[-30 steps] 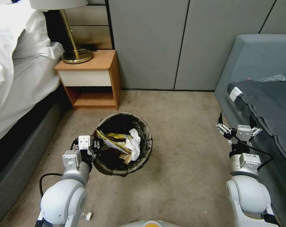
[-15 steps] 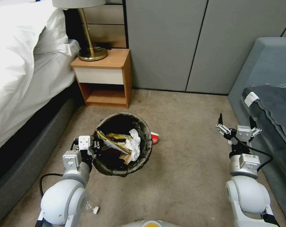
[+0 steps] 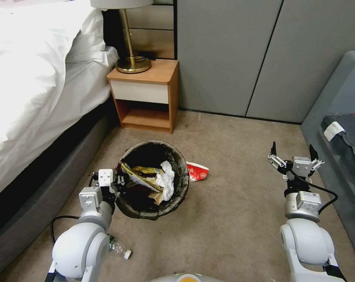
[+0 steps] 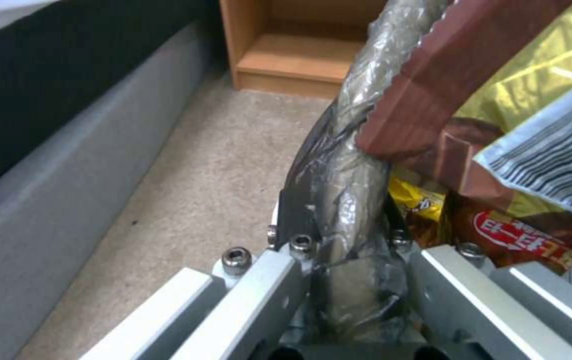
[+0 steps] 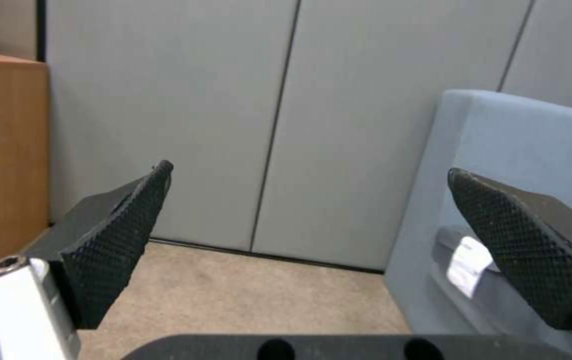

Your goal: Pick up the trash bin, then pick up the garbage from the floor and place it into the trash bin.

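Beside the bed (image 3: 36,98), on the carpeted floor (image 3: 232,219), the left end effector (image 3: 116,184) is clamped on the near-left rim of the bin (image 3: 181,188). The left wrist view shows the bag-wrapped rim (image 4: 349,200) pinched between its 2 fingers. The bin already carries wrappers (image 3: 144,176) and a crumpled tissue (image 3: 165,178).

Two pieces of garbage lie on the floor. A red-and-white carton (image 3: 197,171) sits just beside the bin's right side, touching or nearly touching its rim, partly hidden behind it. A clear bottle (image 3: 118,247) lies close to the robot's base under the left arm, its cap end pointing right.

The right end effector (image 3: 292,154) hovers well above the floor near the grey sofa (image 3: 342,98), its fingers spread wide and holding nothing; the right wrist view shows both black pads (image 5: 115,245) far apart with the wall between them.

The relation that matters, as I judge it: the carton lies to the left of the right end effector and lower, between it and the bin. Its long axis seems to run roughly left to right. Since the left arm is occupied with the bin, the free right arm is the one to reach it, moving leftward and down. The bottle is nearer the left arm, which cannot take it.
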